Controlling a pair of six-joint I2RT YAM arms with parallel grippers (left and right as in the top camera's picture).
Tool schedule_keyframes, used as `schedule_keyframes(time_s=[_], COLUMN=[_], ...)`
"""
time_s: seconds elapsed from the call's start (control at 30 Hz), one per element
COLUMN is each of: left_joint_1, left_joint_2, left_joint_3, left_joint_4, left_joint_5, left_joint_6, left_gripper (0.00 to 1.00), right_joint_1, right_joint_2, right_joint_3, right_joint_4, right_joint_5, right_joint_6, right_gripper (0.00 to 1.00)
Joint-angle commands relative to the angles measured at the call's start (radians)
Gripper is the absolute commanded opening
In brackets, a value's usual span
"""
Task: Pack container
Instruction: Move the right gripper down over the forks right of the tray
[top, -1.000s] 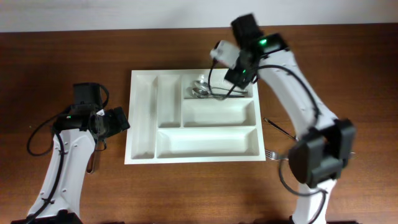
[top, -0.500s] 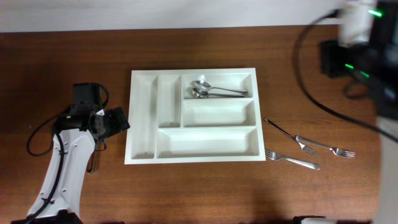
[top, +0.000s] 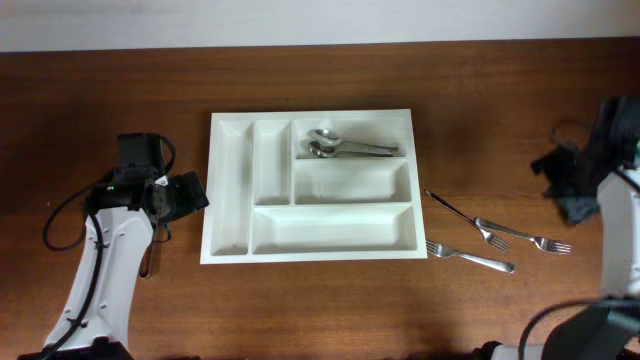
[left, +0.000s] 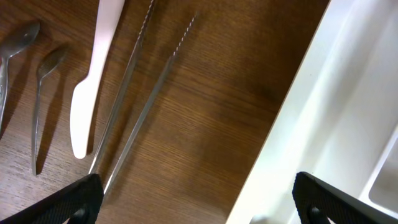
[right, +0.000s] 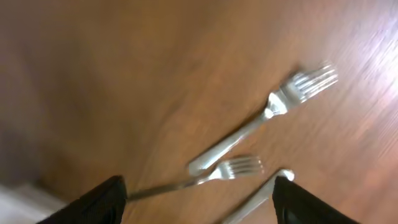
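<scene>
The white container (top: 330, 228) lies in the middle of the table. Two metal spoons (top: 345, 148) lie in its top right compartment. The other compartments show nothing inside. Three metal forks (top: 470, 258) lie on the table to its right, and they also show in the right wrist view (right: 267, 112). My right gripper (top: 562, 188) is open and empty above the table right of the forks (right: 199, 202). My left gripper (top: 190, 192) is open and empty beside the container's left rim (left: 298, 124).
In the left wrist view a white plastic knife (left: 93, 74), long metal tongs (left: 137, 106) and two small spoons (left: 37, 106) lie on the wood left of the container. In the overhead view the left arm hides most of them.
My right arm has swung from over the container's top right compartment out to the table's right side. The two spoons stay in that compartment. The left arm has not moved.
</scene>
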Motion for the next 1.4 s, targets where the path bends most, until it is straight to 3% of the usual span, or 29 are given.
schedule_keyframes(time_s=[0.0, 0.3, 0.93, 1.07, 1.27, 1.37], left_joint_1=[0.003, 0.003, 0.003, 0.003, 0.003, 0.003], left_joint_2=[0.003, 0.003, 0.003, 0.003, 0.003, 0.003], left_joint_3=[0.019, 0.019, 0.019, 0.019, 0.019, 0.019], left_joint_4=[0.0, 0.0, 0.0, 0.0, 0.0, 0.0], left_joint_5=[-0.011, -0.011, -0.011, -0.011, -0.011, -0.011], left_joint_6=[0.012, 0.012, 0.012, 0.012, 0.012, 0.012], left_gripper=[0.99, 0.99, 0.99, 0.99, 0.99, 0.99], right_joint_1=[-0.047, -0.059, -0.059, -0.059, -0.059, -0.059], right_joint_2=[-0.02, -0.013, 0.147, 0.169, 0.172, 0.172], right_joint_3=[-0.129, -0.377, -0.396, -0.396, -0.396, -0.396], right_joint_4=[0.08, 0.316, 0.402, 0.412, 0.411, 0.408], right_joint_5=[-0.105, -0.094, 0.037, 0.038, 0.038, 0.037], right_joint_6=[0.196, 0.346, 0.415, 0.415, 0.411, 0.395], right_gripper=[0.75, 0.67, 0.59, 0.49, 0.17, 0.09])
